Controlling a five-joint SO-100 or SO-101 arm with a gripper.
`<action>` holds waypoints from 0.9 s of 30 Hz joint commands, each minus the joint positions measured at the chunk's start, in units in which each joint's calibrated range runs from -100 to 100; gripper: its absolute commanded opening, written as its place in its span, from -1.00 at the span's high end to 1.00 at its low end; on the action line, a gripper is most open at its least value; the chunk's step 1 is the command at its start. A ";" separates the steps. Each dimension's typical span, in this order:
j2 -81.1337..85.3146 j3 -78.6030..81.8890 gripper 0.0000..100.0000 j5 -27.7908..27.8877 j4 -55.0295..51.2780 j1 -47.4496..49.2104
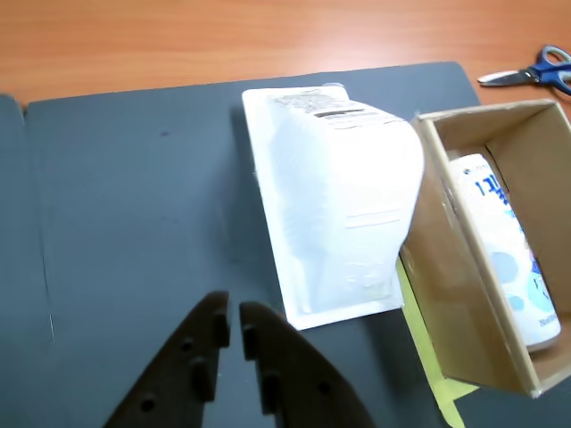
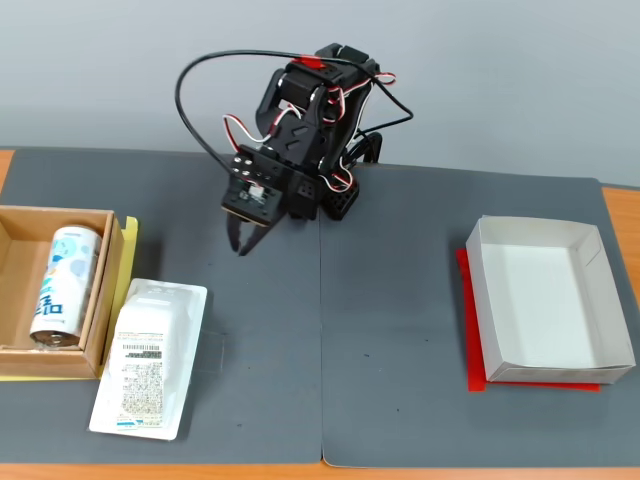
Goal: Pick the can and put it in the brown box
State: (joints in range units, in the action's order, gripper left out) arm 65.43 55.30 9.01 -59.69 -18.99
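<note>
White can (image 2: 62, 284) inside brown box (image 2: 17, 358), print unreadable; fingers (image 1: 234, 323) nearly closed, empty.

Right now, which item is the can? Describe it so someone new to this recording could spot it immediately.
In the fixed view, look at the far left edge of the dark mat, where the brown box sits. The can lies on its side inside that box, reaching almost from wall to wall. It is a slim white cylinder with light-blue print, unlike the flat white packet lying on the mat beside the box.

The can (image 2: 62, 284) lies inside the brown box (image 2: 103, 300); the gripper (image 2: 243, 240) hangs above the mat, apart; a white packet (image 2: 148, 358) lies beside the box.
</note>
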 commanded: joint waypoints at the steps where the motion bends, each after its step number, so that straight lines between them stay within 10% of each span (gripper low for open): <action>1: 6.28 4.79 0.97 -0.10 0.63 4.05; 27: 34.57 41.62 0.97 -3.28 -0.33 22.41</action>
State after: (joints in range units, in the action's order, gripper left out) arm 99.15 96.74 8.13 -59.69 3.62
